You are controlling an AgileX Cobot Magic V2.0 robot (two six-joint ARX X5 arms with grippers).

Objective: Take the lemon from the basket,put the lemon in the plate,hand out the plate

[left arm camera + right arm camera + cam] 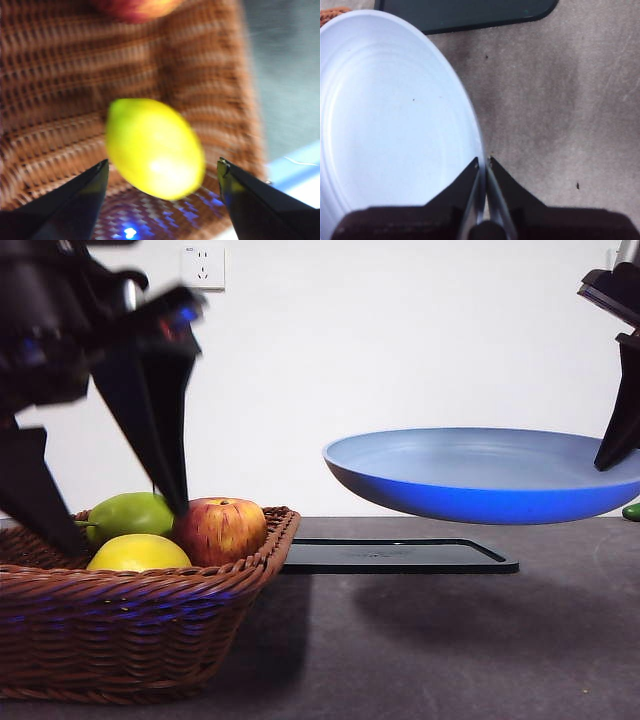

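Lemon [138,553] sits at the near side of the basket [130,625], in front of the green pear [130,514] and beside the apple [221,529], as I bring my left hand [162,172] down with its jaws spread wide to either side of the fruit, not yet touching it. My right hand [483,167] pinches the rim of the blue plate [480,475] and holds it level in the air above the dark surface [440,640], nearer than the black tray [395,556], ready, I judge, to receive the lemon. No writing is legible anywhere.
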